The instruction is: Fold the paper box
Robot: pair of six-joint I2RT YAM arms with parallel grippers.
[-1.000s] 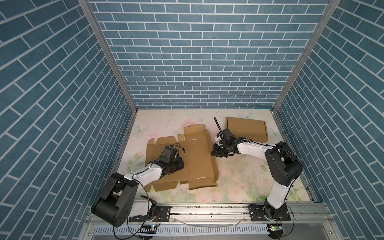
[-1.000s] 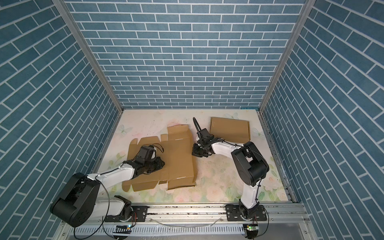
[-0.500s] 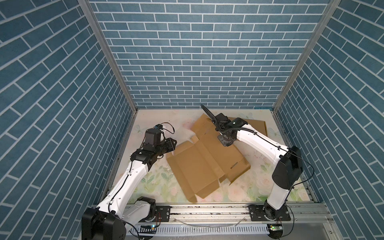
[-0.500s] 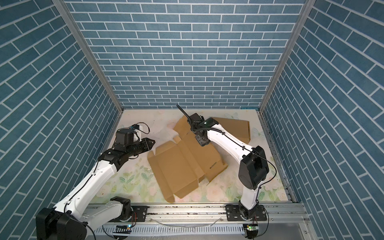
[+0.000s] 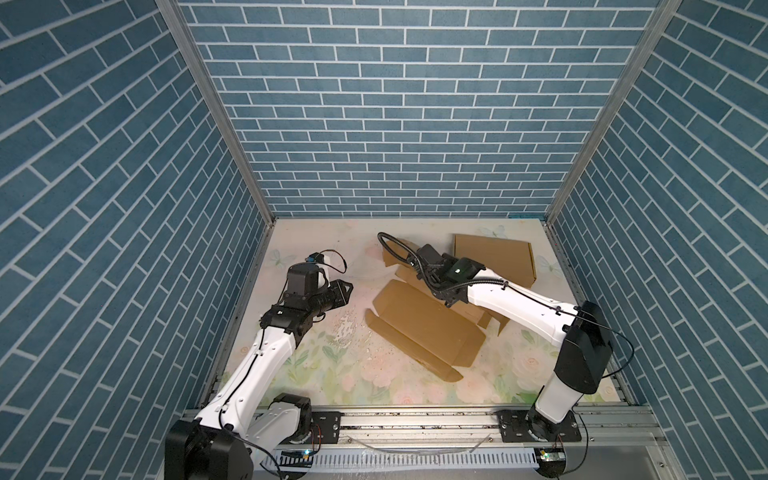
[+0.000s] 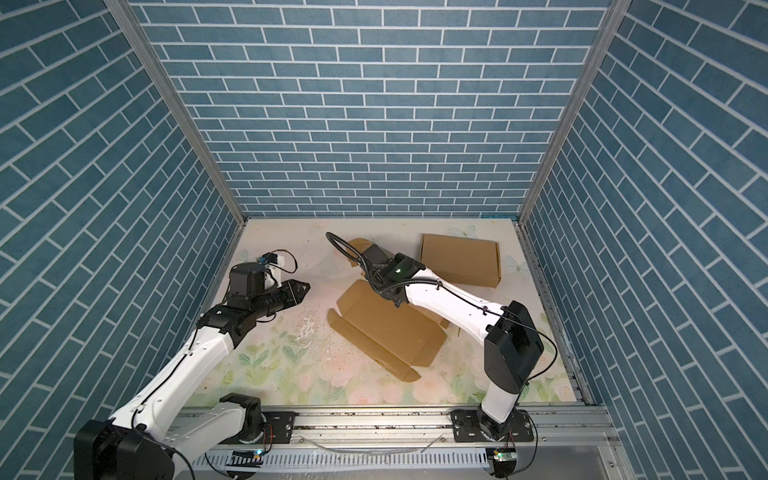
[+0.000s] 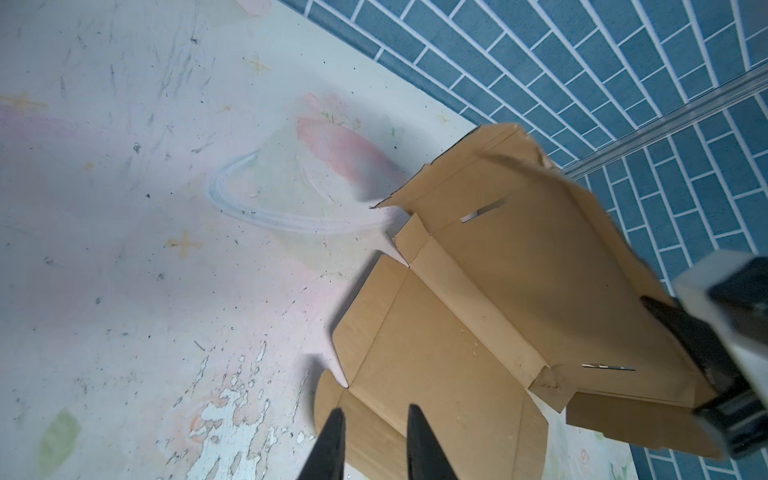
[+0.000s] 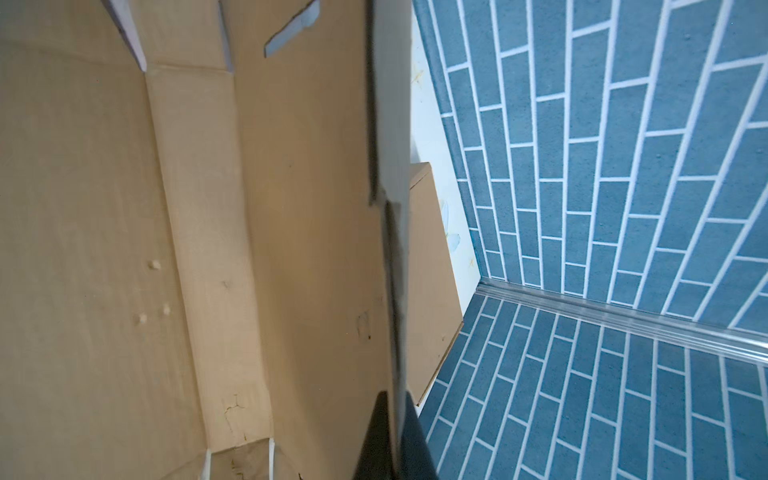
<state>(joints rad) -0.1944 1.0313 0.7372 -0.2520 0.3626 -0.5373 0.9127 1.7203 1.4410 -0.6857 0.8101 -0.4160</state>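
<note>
- And there was the paper box (image 5: 424, 328) — an unfolded cardboard blank sprawled across the middle of the table (image 5: 316, 374), a touch right of centre, its near flaps flat on the floral surface.
- The right gripper (image 5: 448, 300) was on the far panel, jaws pressed together on the cardboard edge. In the right wrist view that edge ran straight in between the fingers (image 8: 374, 440), and the far panel was tipped up off the table.
- The left gripper (image 7: 376, 415) hovered to the left of the blank, clear of it, jaws narrowly parted and pinching nothing.
- A second, already folded box (image 5: 492, 259) sat at the far right, beyond the right gripper — we took it for no part of this fold.
- Our read: an early step, raising the first wall. No side stood upright on its own.
- Next, we judged, the left gripper had to come in to the far-left end flap of the raised panel, with the right gripper gripping the far panel firmly so the blank would not skid.
</note>
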